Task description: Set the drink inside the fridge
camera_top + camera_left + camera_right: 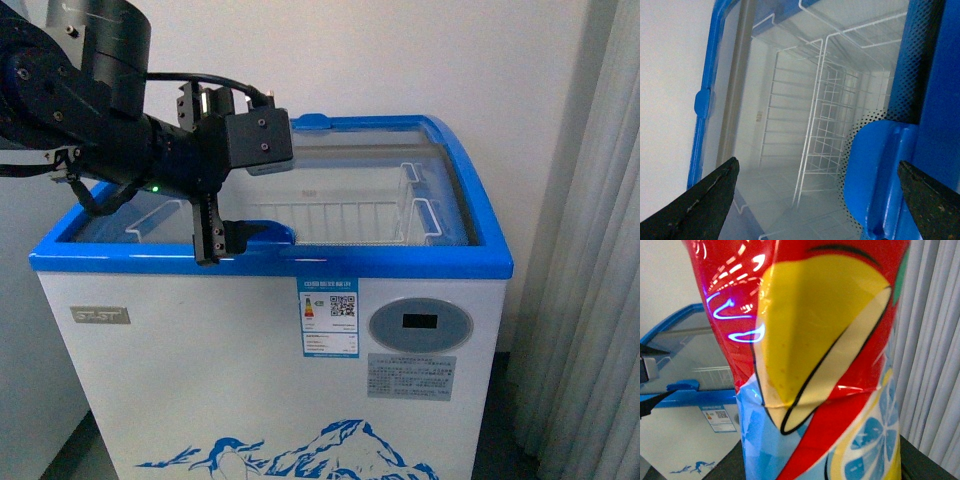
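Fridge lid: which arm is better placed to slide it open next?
Left. Its open claw hangs at the lid's blue handle on the fridge, and the left wrist view shows that handle between its fingers. The right arm is outside the front view; the drink fills its wrist view, apparently held.

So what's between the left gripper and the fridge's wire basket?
The glass lid, its blue handle by one finger; the left wrist view shows the basket through the glass.

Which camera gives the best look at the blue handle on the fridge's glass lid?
The left wrist view: the blue handle is close and large. The front view shows it partly hidden behind the left gripper; the right wrist view shows it tiny.
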You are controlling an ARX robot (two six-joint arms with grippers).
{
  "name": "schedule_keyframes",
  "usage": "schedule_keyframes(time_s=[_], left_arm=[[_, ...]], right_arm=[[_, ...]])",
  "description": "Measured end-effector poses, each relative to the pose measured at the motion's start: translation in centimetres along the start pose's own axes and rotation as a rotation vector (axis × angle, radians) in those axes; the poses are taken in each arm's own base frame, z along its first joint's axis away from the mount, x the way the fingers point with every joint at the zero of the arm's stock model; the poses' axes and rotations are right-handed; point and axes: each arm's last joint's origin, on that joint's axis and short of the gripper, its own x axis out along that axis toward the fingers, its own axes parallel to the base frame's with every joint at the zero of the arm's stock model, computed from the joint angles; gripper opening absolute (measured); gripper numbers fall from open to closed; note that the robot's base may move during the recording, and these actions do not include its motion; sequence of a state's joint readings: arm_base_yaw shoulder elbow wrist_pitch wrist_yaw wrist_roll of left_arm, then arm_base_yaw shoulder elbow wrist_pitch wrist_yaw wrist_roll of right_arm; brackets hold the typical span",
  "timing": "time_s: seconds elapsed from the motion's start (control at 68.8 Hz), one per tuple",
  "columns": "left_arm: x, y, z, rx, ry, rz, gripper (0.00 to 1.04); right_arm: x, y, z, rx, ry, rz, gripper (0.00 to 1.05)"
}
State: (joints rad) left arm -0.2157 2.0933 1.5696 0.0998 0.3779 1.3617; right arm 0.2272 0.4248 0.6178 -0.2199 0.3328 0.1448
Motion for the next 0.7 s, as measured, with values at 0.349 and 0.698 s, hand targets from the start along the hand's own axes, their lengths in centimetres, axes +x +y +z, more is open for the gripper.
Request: schedule_keyframes(time_s=[0.349,0.698], left_arm=[[4.7,2.3,-2.4,0.025,0.018,0.005,0.97],[9.1,6.2,-4.5,0.062,0.127,0.127,0.97]], right_arm=[[0.0,0.0,0.0,0.0,0.0,0.0,0.41],[0.0,0.0,0.0,0.0,0.0,0.0,0.41]])
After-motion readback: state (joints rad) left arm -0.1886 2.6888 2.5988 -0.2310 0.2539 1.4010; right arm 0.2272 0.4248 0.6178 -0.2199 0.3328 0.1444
